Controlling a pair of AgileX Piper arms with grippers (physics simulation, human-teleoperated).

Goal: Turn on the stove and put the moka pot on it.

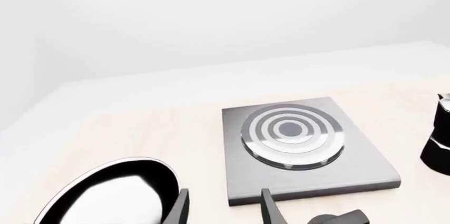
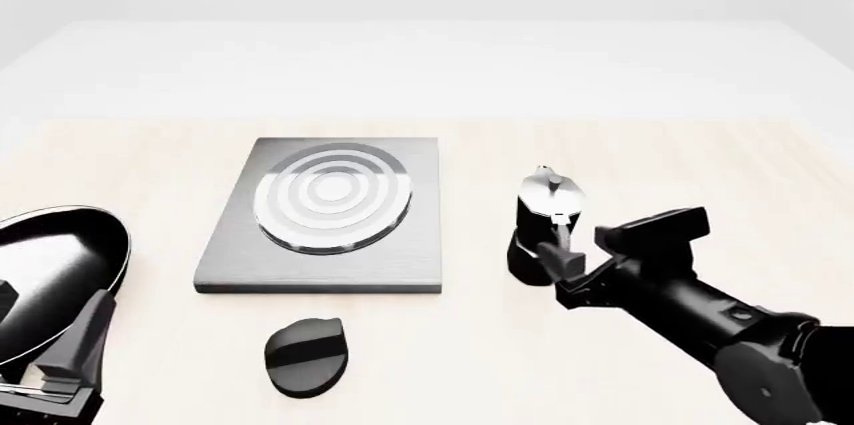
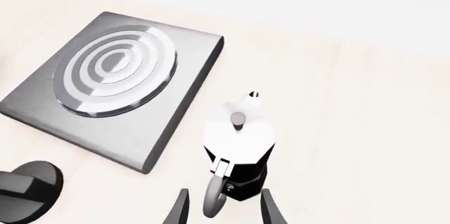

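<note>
The stove [image 2: 320, 245] is a flat grey slab with a ringed round burner [image 2: 330, 195]; its black oval knob [image 2: 307, 353] lies apart, nearer me. Right of the slab the moka pot [image 2: 545, 215] stands upright on the table. My right gripper [image 2: 558, 270] is just in front of the pot. In the right wrist view the pot [image 3: 239, 145] turns its handle [image 3: 214, 197] toward me, between the open fingers [image 3: 271, 211], which do not touch it. My left gripper [image 1: 225, 211] is open and empty, low at the near left, with the stove [image 1: 302, 171] ahead of it.
A black round frying pan [image 2: 47, 270] lies at the near left, right beside the left gripper, and also shows in the left wrist view as the pan [image 1: 113, 192]. The light wooden table [image 2: 694, 165] stretches behind and right of the pot.
</note>
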